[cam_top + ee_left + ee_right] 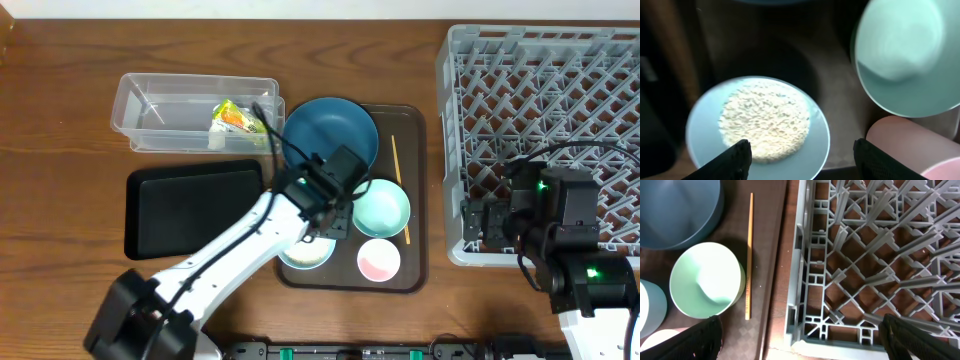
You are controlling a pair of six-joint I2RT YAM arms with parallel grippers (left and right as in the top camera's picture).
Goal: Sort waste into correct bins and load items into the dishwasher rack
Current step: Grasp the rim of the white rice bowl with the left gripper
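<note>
My left gripper is open and empty just above the white light-blue-rimmed bowl, which holds white rice. Next to it are the mint-green bowl, the pink cup, the dark blue bowl and the wooden stick. The snack wrapper and a white tissue lie in the clear tub. My right gripper is open and empty over the front left corner of the grey rack.
The bowls, cup and stick all sit on a brown serving tray between the bins and the rack. The black tray lies in front of the clear tub, left of my left arm. The table is brown wood.
</note>
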